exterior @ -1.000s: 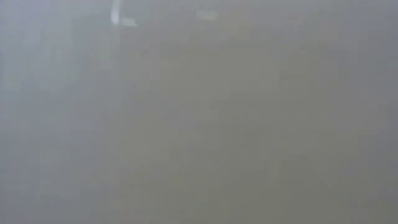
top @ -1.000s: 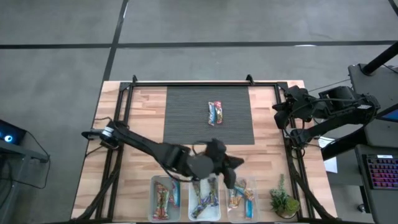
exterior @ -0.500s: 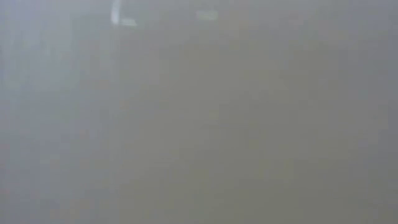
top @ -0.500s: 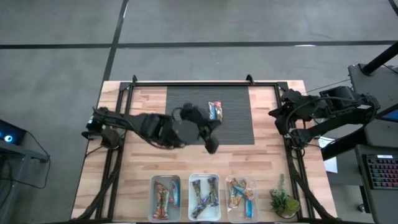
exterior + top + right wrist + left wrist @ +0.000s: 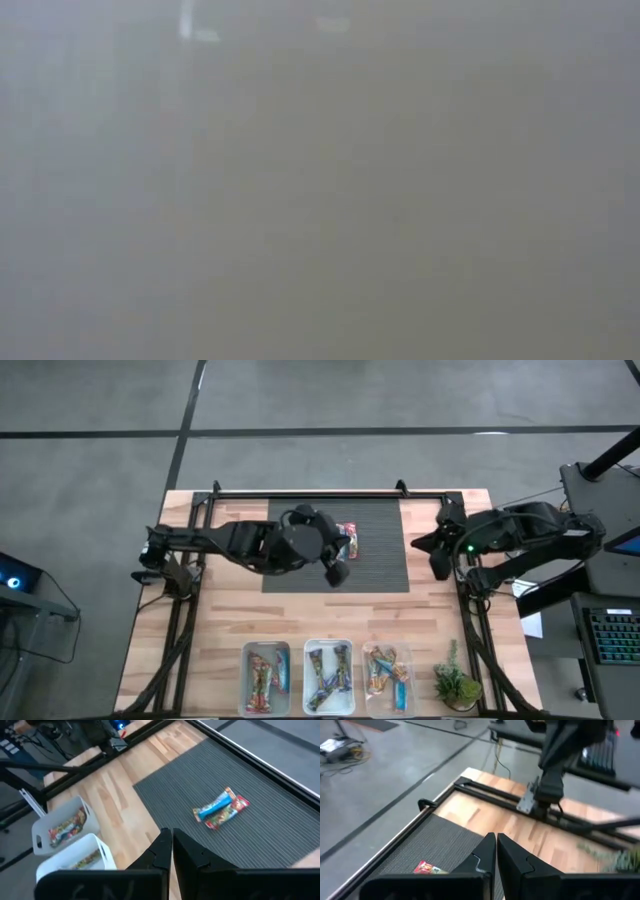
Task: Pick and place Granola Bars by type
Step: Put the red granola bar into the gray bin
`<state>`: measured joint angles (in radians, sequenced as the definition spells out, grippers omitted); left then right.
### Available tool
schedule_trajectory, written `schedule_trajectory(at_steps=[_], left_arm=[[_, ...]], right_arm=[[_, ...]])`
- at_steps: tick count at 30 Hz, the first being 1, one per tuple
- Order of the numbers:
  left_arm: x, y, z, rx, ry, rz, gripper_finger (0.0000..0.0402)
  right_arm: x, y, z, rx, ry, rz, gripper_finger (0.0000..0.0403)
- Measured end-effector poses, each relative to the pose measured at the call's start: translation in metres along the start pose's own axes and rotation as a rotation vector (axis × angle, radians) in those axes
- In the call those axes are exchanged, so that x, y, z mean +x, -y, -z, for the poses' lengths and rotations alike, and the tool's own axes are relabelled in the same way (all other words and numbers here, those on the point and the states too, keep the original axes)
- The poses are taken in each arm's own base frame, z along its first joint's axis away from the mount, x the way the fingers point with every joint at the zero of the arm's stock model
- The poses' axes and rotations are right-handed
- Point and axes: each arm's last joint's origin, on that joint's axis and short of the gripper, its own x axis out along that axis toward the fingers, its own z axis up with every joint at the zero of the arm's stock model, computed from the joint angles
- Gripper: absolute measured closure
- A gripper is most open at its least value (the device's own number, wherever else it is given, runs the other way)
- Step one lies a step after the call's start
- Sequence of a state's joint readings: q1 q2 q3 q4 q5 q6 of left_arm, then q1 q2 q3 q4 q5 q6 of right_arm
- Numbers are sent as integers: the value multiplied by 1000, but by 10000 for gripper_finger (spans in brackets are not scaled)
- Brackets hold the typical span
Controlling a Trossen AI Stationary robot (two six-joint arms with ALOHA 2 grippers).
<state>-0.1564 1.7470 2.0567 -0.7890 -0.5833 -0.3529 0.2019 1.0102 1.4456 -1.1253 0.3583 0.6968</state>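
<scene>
Two granola bars (image 5: 346, 541) lie side by side flat on the dark ribbed mat (image 5: 380, 565). In the right wrist view they show as a blue bar (image 5: 214, 806) and a red bar (image 5: 229, 813). My left gripper (image 5: 337, 572) is shut and hovers over the mat just near-side of the bars. Its wrist view shows only the red wrapper's end (image 5: 426, 867) beside its fingers (image 5: 495, 845). My right gripper (image 5: 436, 558) is shut at the mat's right edge, pointing toward the bars (image 5: 171, 837). More bars fill three bins (image 5: 328, 678).
The three bins stand in a row at the table's near edge: left (image 5: 267, 678), middle, right (image 5: 387, 678). A small green plant (image 5: 455, 682) stands to their right. Black rails (image 5: 330, 494) frame the table. The low view shows only grey haze.
My left gripper has swung from above the bins at the near edge toward the far edge, and now hovers over the mat beside the two bars. My right arm has reached a little toward the table's left, over the mat's right edge. The bars have not moved.
</scene>
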Motion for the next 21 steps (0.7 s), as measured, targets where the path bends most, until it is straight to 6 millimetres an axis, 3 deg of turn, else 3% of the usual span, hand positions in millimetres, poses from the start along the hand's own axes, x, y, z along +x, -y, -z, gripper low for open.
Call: schedule_trajectory(at_steps=[6, 14, 21], left_arm=[[-9, -14, -8, 80, -25, 82, 401], [-51, -43, -25, 168, 9, 157, 402], [-78, -71, -17, 168, 8, 129, 402]], right_arm=[[21, -8, -11, 78, 35, 16, 394], [38, -12, -24, 143, 89, 2, 394], [54, -8, -35, 167, 96, 13, 394]])
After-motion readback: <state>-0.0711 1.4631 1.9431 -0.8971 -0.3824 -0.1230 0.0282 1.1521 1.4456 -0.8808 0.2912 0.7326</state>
